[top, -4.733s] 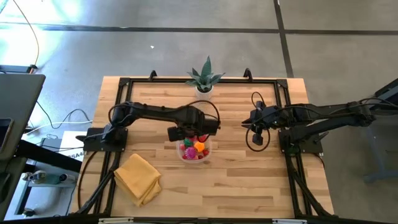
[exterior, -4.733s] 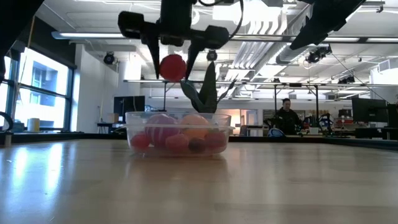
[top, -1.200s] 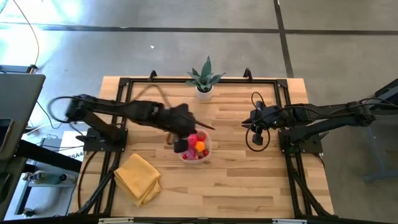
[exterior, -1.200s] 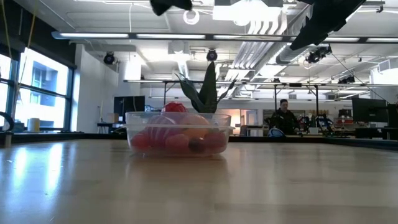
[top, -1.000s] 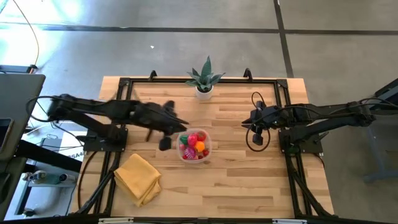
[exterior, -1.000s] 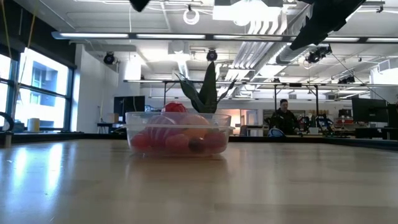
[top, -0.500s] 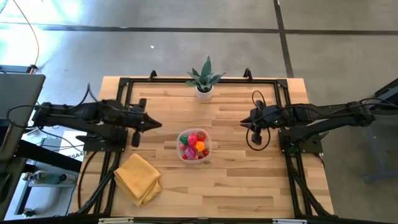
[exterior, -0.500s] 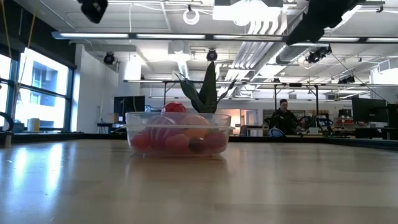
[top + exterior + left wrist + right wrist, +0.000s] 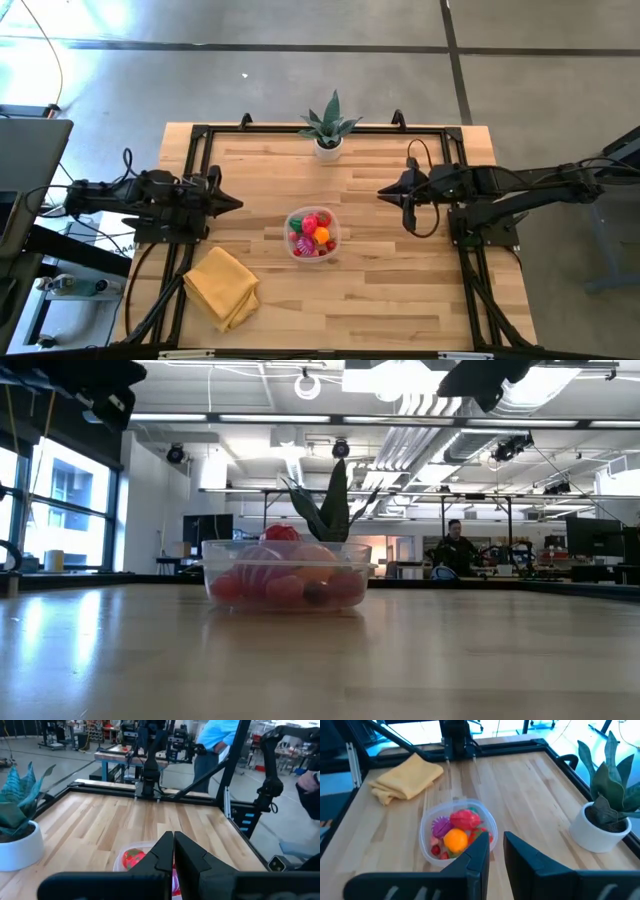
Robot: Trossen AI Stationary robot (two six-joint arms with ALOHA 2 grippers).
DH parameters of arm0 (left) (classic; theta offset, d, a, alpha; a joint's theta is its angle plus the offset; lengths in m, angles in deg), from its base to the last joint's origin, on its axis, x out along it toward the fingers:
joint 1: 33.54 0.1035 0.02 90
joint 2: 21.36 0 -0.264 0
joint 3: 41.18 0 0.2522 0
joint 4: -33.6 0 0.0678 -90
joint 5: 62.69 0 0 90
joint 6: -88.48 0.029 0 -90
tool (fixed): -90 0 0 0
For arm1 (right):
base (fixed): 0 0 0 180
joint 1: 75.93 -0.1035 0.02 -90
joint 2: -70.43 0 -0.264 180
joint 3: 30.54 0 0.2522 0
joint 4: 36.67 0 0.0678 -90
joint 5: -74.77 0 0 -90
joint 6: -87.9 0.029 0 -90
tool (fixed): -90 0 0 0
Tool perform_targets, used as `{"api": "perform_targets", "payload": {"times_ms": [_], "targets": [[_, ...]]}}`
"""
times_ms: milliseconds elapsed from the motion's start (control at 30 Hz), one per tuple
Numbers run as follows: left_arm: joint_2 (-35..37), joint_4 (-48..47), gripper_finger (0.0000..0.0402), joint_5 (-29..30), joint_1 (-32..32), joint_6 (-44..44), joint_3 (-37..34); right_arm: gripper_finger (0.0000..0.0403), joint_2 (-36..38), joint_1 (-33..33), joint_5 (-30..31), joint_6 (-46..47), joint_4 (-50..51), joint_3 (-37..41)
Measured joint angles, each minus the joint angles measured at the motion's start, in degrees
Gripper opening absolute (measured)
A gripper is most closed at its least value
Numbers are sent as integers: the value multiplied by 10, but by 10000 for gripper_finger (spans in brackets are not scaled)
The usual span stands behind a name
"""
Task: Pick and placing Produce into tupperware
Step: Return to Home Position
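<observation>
Two arms sit at the surface's (image 9: 400, 290) sides from above, left fingers (image 9: 226, 204) and right fingers (image 9: 386, 190) well apart from the central tupperware (image 9: 337, 238) holding the produce (image 9: 312, 231). Low view: produce fills it. Left wrist: fingers clenched, empty. Right wrist: narrowly parted, empty.

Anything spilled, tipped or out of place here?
Nothing stands out. The produce sits inside the upright tupperware, the yellow cloth lies folded, the potted plant stands upright, and left pincer and right pincer hover empty at the sides.
</observation>
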Motion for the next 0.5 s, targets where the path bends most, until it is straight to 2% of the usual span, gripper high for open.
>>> {"api": "perform_targets", "payload": {"times_ms": [333, 500], "targets": [[86, 3, 5, 3, 0, -7, -68, 46, 0, 0, 12, 24, -6, 0], [119, 45, 5, 0, 0, -13, -105, 46, 0, 0, 12, 34, -7, 0]]}}
